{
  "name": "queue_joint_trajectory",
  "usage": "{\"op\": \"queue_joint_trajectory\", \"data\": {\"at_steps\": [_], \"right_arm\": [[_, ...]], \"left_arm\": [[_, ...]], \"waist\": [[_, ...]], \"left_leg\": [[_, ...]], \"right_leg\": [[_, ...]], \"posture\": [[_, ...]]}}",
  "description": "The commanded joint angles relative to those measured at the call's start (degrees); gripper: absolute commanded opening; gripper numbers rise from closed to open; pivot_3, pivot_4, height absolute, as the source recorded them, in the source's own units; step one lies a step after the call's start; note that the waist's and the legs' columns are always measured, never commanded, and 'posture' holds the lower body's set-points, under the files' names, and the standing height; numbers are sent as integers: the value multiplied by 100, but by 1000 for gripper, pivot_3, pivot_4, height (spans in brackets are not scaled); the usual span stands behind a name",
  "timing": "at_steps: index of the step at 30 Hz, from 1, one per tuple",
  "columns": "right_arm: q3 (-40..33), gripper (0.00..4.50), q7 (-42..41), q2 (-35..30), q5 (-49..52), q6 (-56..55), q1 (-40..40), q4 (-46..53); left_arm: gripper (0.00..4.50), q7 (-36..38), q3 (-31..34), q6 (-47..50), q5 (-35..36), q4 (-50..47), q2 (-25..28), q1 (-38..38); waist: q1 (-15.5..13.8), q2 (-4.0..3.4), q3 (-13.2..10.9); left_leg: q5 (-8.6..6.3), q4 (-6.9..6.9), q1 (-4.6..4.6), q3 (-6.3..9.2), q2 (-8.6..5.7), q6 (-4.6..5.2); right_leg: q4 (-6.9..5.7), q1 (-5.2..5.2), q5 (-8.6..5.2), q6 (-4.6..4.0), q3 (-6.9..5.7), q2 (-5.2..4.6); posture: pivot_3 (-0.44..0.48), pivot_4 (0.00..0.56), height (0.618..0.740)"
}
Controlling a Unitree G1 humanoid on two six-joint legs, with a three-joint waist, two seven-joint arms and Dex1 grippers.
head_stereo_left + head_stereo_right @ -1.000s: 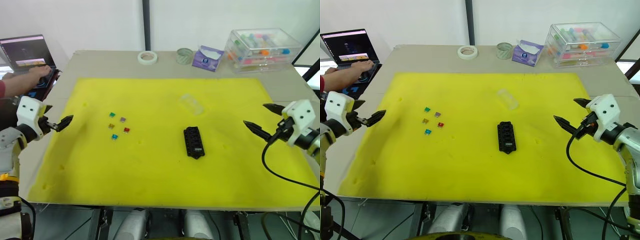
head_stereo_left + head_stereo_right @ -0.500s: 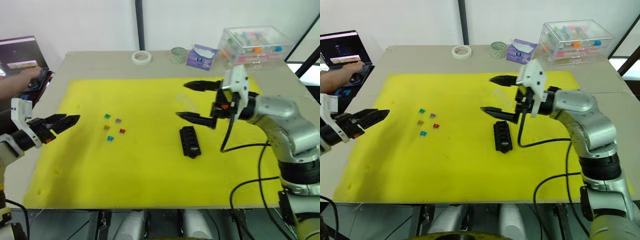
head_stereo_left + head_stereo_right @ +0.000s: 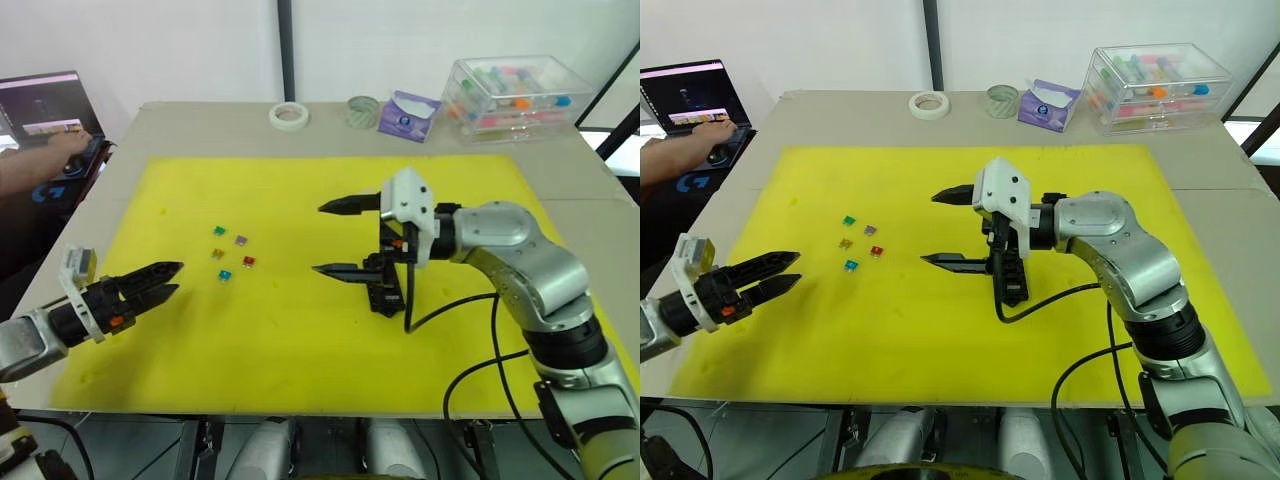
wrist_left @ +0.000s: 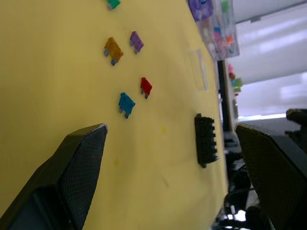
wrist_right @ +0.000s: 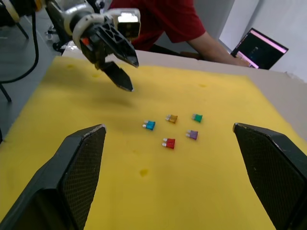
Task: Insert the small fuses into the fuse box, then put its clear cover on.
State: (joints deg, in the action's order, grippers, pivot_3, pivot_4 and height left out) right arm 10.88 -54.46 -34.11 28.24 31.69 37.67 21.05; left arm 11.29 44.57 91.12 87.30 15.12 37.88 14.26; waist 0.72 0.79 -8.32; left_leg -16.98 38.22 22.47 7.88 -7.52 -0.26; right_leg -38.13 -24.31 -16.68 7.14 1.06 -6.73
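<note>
Fuses [image 3: 232,254] lie between both open tools.

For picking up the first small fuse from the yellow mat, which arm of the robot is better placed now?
Probably the left. The left gripper is open, low over the yellow mat, pointing at the small fuses close ahead. The right gripper is open too, but sits farther off, above the fuse box.

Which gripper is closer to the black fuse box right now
Right. The right gripper hovers open right beside the fuse box; the left gripper sits far across the mat, beyond the small fuses.
</note>
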Motion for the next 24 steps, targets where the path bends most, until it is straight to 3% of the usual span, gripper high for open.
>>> {"op": "queue_joint_trajectory", "data": {"at_steps": [1, 9, 24], "right_arm": [[-110, 4485, 149, 100, -68, -74, 98, 107], [-147, 4485, 278, 171, 19, 116, 35, 273], [-167, 4485, 316, 221, 62, 241, 128, 297]], "left_arm": [[4500, -911, -473, -354, 1293, 364, -146, -15], [4500, -2085, -1394, -1365, 2526, 322, -96, -136], [4500, -2132, -2200, -1860, 2457, 304, 21, 64]], "waist": [[1, 5, 3], [-1, 10, 6], [-18, 9, 8]], "left_leg": [[0, 0, 0, 0, -1, 0], [1, 0, 0, 0, 0, -3], [2, 2, -1, 1, -3, -3]], "right_leg": [[0, 0, 0, 0, 0, -1], [-1, -2, 0, 0, 4, 0], [-1, -1, 0, 0, 4, -1]], "posture": [[0, 150, 740], [0, 150, 740], [0, 150, 740]]}}
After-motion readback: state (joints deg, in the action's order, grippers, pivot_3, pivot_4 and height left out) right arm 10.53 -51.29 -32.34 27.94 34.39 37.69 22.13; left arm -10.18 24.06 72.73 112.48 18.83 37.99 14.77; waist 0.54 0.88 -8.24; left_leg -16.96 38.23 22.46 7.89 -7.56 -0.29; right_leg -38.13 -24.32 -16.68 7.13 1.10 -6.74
